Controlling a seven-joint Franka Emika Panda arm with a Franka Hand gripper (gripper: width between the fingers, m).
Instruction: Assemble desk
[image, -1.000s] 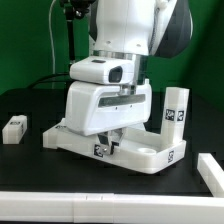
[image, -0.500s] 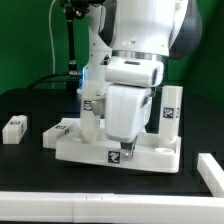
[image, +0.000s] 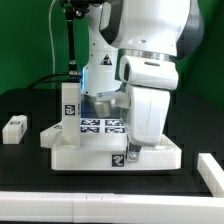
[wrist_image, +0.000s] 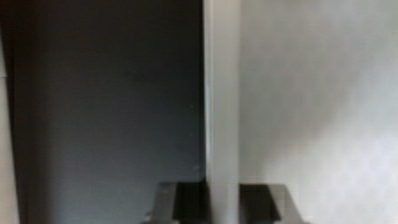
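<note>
The white desk tabletop (image: 80, 152) lies on the black table with its rim up, and several square tags show on a white sheet behind it. One white leg (image: 68, 102) stands upright at its corner toward the exterior view's left. My gripper (image: 131, 155) comes down on the front rim and is shut on it. In the wrist view the thin white rim (wrist_image: 221, 90) runs straight between my dark fingers (wrist_image: 183, 203), with my gripper (wrist_image: 222, 202) shut on it, white panel on one side and dark table on the other. A loose leg (image: 14, 128) lies on the table at the exterior view's left.
A white block (image: 210, 170) lies at the front on the exterior view's right. A long white strip (image: 60, 207) runs along the front edge. A black pole with cables (image: 68, 40) stands behind. The arm hides the tabletop's right rear part.
My gripper has swung toward the exterior view's right, still shut on the rim, and the tabletop has turned with it. The left leg came into sight; the right one is now behind the arm.
</note>
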